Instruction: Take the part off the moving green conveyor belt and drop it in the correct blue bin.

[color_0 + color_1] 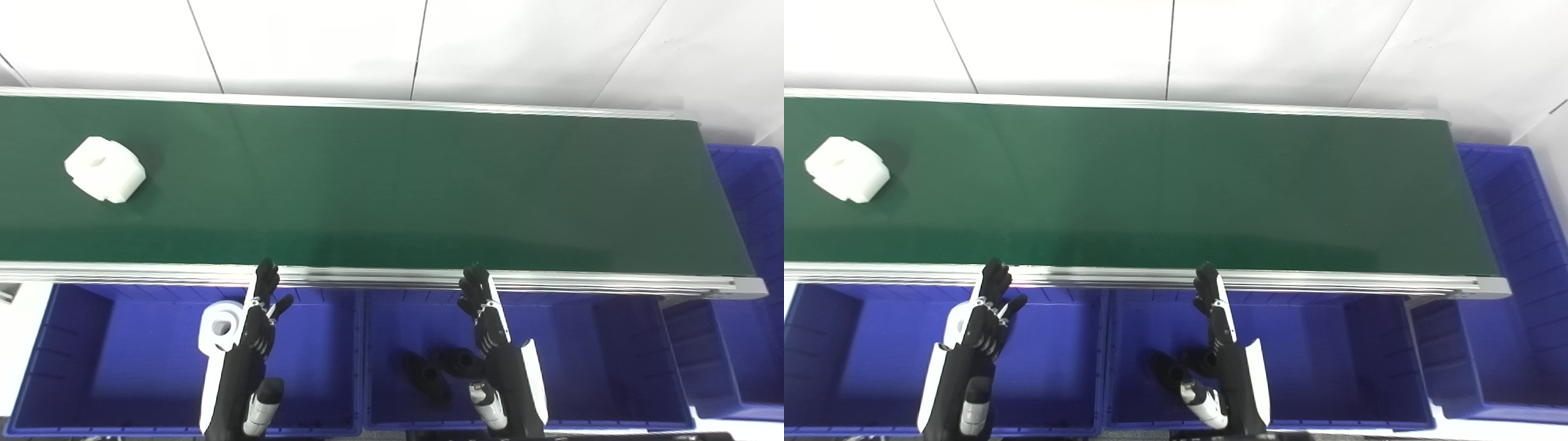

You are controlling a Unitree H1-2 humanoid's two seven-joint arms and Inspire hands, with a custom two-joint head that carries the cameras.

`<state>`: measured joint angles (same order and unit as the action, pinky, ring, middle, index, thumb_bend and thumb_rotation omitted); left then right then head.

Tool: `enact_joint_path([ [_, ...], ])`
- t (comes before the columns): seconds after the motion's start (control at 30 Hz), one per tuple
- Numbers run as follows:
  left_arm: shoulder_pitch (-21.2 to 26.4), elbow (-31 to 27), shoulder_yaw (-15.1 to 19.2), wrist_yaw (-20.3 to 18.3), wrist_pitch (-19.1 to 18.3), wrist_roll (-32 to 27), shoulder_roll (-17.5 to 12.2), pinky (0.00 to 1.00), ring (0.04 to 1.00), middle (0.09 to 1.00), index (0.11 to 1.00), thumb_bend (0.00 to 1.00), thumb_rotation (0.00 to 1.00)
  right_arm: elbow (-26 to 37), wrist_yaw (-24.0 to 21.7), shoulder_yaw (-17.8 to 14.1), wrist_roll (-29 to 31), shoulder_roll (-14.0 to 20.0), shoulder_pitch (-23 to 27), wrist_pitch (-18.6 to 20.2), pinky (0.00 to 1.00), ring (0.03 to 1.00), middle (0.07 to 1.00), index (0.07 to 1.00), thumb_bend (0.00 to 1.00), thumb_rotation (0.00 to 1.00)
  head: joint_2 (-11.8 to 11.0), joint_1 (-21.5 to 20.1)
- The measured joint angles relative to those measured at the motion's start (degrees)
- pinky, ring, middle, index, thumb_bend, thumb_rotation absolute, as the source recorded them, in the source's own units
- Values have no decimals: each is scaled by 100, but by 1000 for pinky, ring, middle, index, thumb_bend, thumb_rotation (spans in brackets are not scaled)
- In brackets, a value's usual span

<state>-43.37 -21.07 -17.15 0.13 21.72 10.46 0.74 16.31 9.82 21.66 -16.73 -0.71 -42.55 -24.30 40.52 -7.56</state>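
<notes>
A white part [105, 169] lies on the green belt [392, 184], far toward the belt's left end and about midway across its width. It is a chunky block with a round hollow in its top and notches along its edges; its underside cannot be seen.

Both hands hang just off the belt's near rail, over the blue bins, and neither touches the part. The left hand [262, 309] is released, its dark fingers spread and pointing up toward the rail, with nothing between them. The right hand [484, 309] is likewise released and holds nothing, its fingers extended toward the rail. Both forearms are cut off by the bottom edge of the picture.

Below the belt's near rail, the left bin [110, 367] holds a white part [220, 327] that the left arm partly covers, so only a rounded end with a hole shows. The middle bin [551, 367] holds dark parts [429, 373]; against the shadowed blue floor their shapes are hard to make out, and the right arm hides part of them. A third bin [747, 202] sits past the belt's right end, cut off by the picture's edge; its contents cannot be told.
</notes>
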Motion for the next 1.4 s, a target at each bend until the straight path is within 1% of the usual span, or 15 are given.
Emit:
enact_joint_path([
  [0.17, 4, 55, 8, 14, 23, 108, 7, 884, 986, 1000, 1000, 865, 1000, 0, -5, -39, 0, -4, 0, 0, 920, 956, 968, 999, 919, 1000, -18, 0],
  [0.27, 4, 68, -1, 16, 21, 102, 19, 946, 999, 1000, 1000, 839, 1000, -1, -14, -50, -1, -11, 0, 0, 924, 959, 971, 1000, 923, 1000, -18, 9],
  [0.33, 7, 68, -13, 15, 21, 100, 21, 940, 1000, 1000, 1000, 822, 1000, -1, -25, -61, -2, -11, 0, 0, 923, 958, 971, 1000, 929, 1000, -18, 9],
  [0.37, 7, 67, -15, 15, 21, 103, 21, 906, 992, 1000, 1000, 812, 1000, -1, -26, -68, -1, -12, 0, 0, 920, 957, 970, 1000, 930, 1000, -18, 9],
  [0.6, 32, 68, -1, 16, 21, 123, 27, 862, 984, 1000, 1000, 826, 1000, -1, -56, -81, 10, -27, 4, 1, 926, 960, 970, 1000, 930, 1000, -35, -17],
  [0.87, 33, 68, 1, 16, 20, 123, 34, 884, 995, 1000, 1000, 843, 1000, -2, -65, -99, 24, -33, 4, 1, 925, 959, 972, 1000, 923, 1000, -62, -17],
  [0.93, 33, 68, -1, 16, 14, 135, 34, 883, 999, 1000, 1000, 849, 1000, -9, -65, -111, 24, -33, 4, 0, 921, 955, 972, 1000, 911, 1000, -123, 52],
  [1.0, 33, 71, -6, 16, 2, 147, 35, 925, 1000, 1000, 1000, 823, 1000, -34, -64, -131, 26, -32, 9, 0, 923, 958, 974, 1000, 911, 1000, -123, 53],
  [1.03, 37, 99, -16, 16, 8, 134, 38, 952, 1000, 1000, 1000, 824, 1000, -52, -64, -145, 31, -29, 15, 0, 928, 960, 975, 1000, 908, 1000, -210, 218],
  [1.17, 75, 328, -60, 28, 27, 125, 91, 947, 1000, 1000, 1000, 818, 1000, -202, -55, -168, 123, 67, 125, -1, 952, 969, 983, 1000, 879, 1000, -334, 456],
  [1.23, 120, 449, -84, 39, 81, 157, 131, 912, 1000, 1000, 1000, 818, 1000, -265, -21, -177, 204, 154, 201, -1, 965, 969, 986, 1000, 875, 1000, -587, 885],
  [1.27, 144, 509, -86, 66, 111, 233, 164, 909, 1000, 1000, 1000, 818, 1000, -298, 5, -185, 253, 204, 244, -2, 966, 970, 987, 1000, 875, 1000, -589, 888],
  [1.3, 179, 583, -98, 105, 151, 269, 203, 904, 1000, 1000, 1000, 810, 1000, -351, 25, -202, 290, 249, 277, -3, 971, 971, 988, 1000, 875, 1000, -745, 1123],
  [1.37, 231, 698, -122, 159, 200, 392, 271, 882, 990, 1000, 1000, 801, 1000, -477, 58, -209, 397, 332, 340, -3, 988, 978, 994, 1000, 877, 1000, -747, 1125],
  [1.4, 258, 752, -133, 175, 239, 474, 268, 874, 986, 1000, 1000, 799, 1000, -523, 80, -214, 447, 374, 361, -3, 993, 980, 995, 1000, 878, 1000, -878, 1299],
])
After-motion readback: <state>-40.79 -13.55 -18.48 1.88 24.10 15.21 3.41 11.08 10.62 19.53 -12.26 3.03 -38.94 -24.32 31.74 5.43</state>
